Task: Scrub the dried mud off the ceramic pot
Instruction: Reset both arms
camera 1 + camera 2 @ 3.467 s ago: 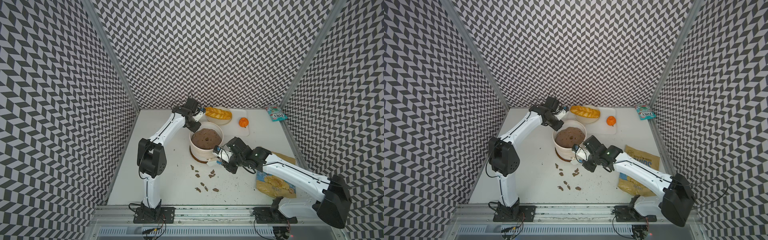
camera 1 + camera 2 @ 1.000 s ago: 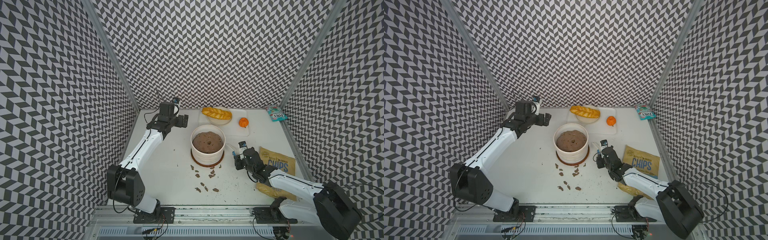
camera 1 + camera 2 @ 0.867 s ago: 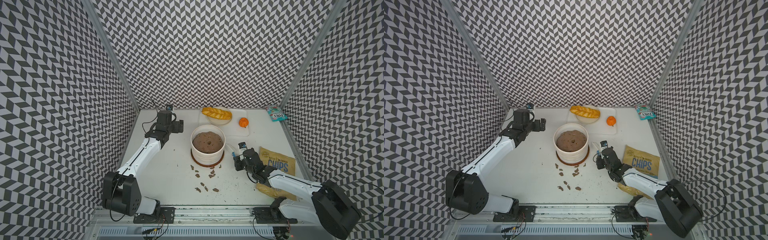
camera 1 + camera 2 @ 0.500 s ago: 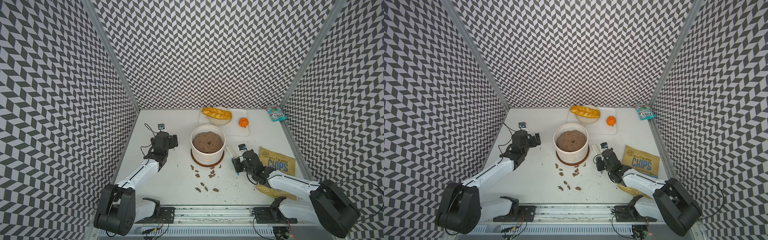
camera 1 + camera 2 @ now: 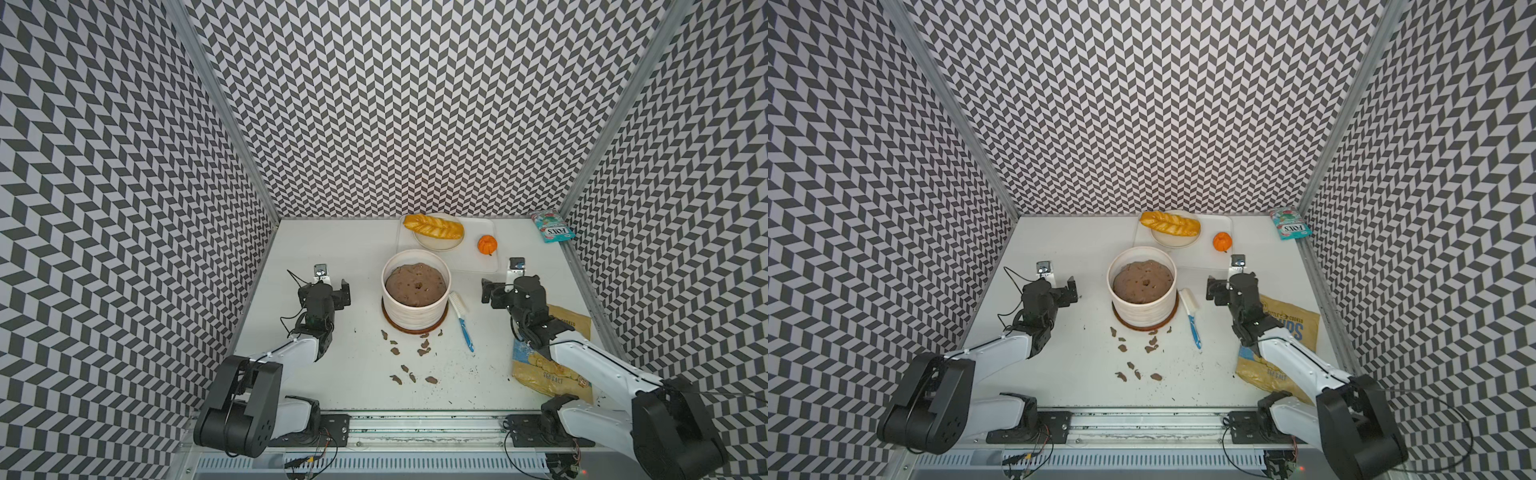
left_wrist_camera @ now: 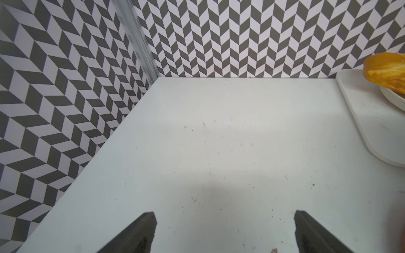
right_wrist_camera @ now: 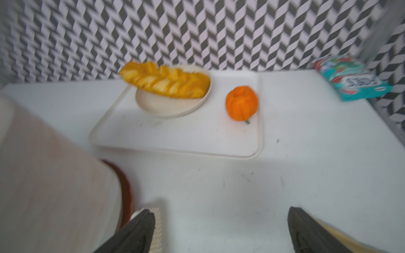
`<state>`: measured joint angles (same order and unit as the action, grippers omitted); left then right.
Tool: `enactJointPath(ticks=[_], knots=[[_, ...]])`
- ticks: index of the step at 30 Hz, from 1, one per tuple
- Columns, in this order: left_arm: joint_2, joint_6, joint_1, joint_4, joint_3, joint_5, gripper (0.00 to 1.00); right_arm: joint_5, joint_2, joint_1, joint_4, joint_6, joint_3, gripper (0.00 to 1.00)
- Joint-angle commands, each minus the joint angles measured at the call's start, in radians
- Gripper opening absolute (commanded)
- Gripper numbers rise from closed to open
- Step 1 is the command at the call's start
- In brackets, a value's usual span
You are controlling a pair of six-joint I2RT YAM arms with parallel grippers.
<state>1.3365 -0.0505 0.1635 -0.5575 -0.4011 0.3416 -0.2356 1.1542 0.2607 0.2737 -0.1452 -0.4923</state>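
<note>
White table (image 5: 353,257), chevron walls (image 5: 415,104), ceramic pot (image 5: 415,312)

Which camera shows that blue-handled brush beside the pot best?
A top view: the brush lies whole on the table, white head by the ceramic pot, blue handle pointing away; both top views show this. The right wrist view catches only a blurred bit of its head. The left wrist view misses it.
</note>
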Motion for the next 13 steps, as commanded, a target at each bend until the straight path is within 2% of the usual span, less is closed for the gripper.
enactJointPath(ticks=[1, 5, 8, 13], knots=[[0.055, 0.031, -0.042, -0.187, -0.011, -0.071, 1.00, 0.041, 0.003, -0.124, 0.378, 0.055, 0.106, 1.00], [0.101, 0.030, -0.089, -0.260, -0.021, -0.100, 1.00, 0.106, 0.115, -0.183, 0.639, 0.119, 0.167, 1.00], [0.105, 0.004, -0.140, -0.306, -0.010, -0.177, 1.00, 0.132, 0.194, -0.192, 0.771, 0.161, 0.197, 1.00], [0.137, 0.026, -0.148, -0.292, -0.032, -0.257, 1.00, 0.150, 0.229, -0.201, 0.792, 0.164, 0.204, 1.00]])
